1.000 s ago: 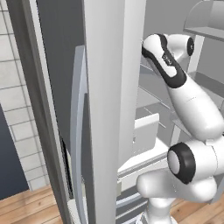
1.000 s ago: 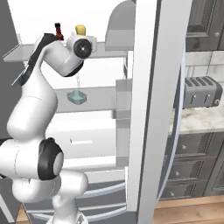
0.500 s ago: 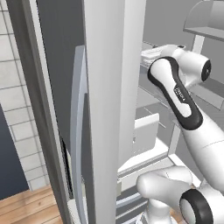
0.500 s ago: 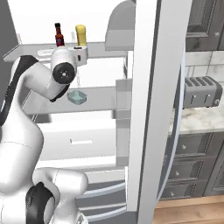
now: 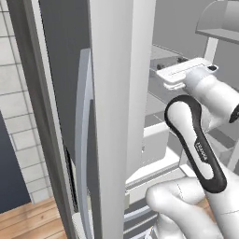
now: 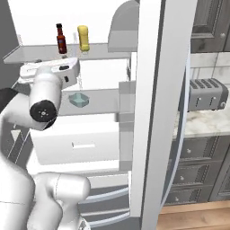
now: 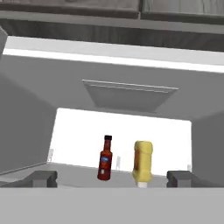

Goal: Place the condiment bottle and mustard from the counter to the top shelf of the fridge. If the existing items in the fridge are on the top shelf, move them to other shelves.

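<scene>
Condiment bottle (image 6: pixel 60 38) and mustard (image 6: pixel 83 37) stand upright side by side near top shelf (image 6: pixel 31 53) front edge in fridge (image 6: pixel 155 112). Teal dish (image 6: pixel 79 99) on shelf below. Tool (image 7: pixel 111 178) spread wide, empty.

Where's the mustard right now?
In the right base view, the mustard stands upright on the fridge's top shelf, just right of the condiment bottle.
</scene>
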Motion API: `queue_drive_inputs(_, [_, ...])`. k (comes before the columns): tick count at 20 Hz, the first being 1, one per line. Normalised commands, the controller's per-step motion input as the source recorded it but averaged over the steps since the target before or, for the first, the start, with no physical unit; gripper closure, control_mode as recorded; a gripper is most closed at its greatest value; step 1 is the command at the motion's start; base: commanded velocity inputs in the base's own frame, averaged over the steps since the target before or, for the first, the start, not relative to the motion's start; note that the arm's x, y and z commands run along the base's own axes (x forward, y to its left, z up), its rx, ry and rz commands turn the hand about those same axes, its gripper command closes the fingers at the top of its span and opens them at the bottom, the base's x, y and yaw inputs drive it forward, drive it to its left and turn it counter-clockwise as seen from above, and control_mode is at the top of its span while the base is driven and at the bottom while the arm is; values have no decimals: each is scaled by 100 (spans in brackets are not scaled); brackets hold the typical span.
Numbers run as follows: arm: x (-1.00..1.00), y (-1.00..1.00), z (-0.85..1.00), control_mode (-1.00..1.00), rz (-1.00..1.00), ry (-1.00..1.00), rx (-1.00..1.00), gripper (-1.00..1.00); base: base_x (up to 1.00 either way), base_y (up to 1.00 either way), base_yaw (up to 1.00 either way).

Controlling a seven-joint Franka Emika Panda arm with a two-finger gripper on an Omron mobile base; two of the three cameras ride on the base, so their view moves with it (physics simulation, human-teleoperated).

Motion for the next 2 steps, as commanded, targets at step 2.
queue_drive_inputs(2, [-100, -33, 7, -100, -7, -11, 0, -100, 0, 0, 0])
